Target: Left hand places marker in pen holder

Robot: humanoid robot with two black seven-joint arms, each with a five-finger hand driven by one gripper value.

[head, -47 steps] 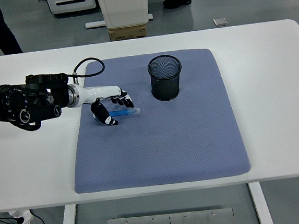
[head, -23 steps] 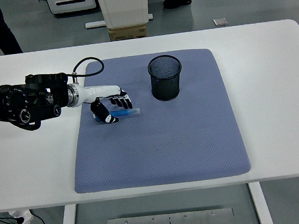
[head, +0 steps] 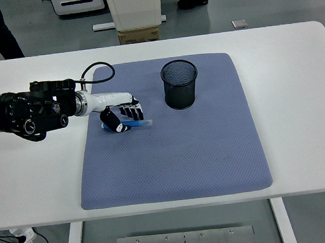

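Left hand [head: 121, 115] curled over the blue plastic marker [head: 136, 124] on the blue-grey fabric mat [head: 174, 154].
Fingers closing around it near the mat's left edge; black wire-mesh pen holder [head: 180, 84] stands near the far edge, bare mat between.

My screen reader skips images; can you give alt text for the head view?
The left robot hand closes on a blue marker lying on a blue mat; a black mesh pen holder stands upright to its right.
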